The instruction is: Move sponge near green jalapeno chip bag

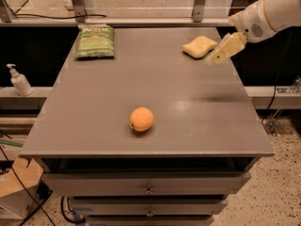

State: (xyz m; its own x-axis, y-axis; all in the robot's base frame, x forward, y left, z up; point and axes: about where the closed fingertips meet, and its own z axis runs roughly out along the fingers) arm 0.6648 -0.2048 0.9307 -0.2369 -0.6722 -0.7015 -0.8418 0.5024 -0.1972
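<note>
My end effector (222, 52) hangs at the far right of the bench (188, 121), over its right edge, angled down and to the left from my white arm (265, 14), which comes in from the upper right. I cannot tell whether it is open or closed, and it grips nothing that I can see.

The sponge (199, 47) lies flat on the bench at the far right, just left of my end effector. The two look very close, but I cannot tell whether they touch.

The bag (95, 41) lies flat at the far left corner, well apart from the sponge, with bare bench top between them.

An orange (141, 119) sits near the front, a little left of the middle, apart from everything else.

Below the bench top are drawers (148, 183). A pump bottle (19, 81) stands on a low ledge to the left of the bench.
</note>
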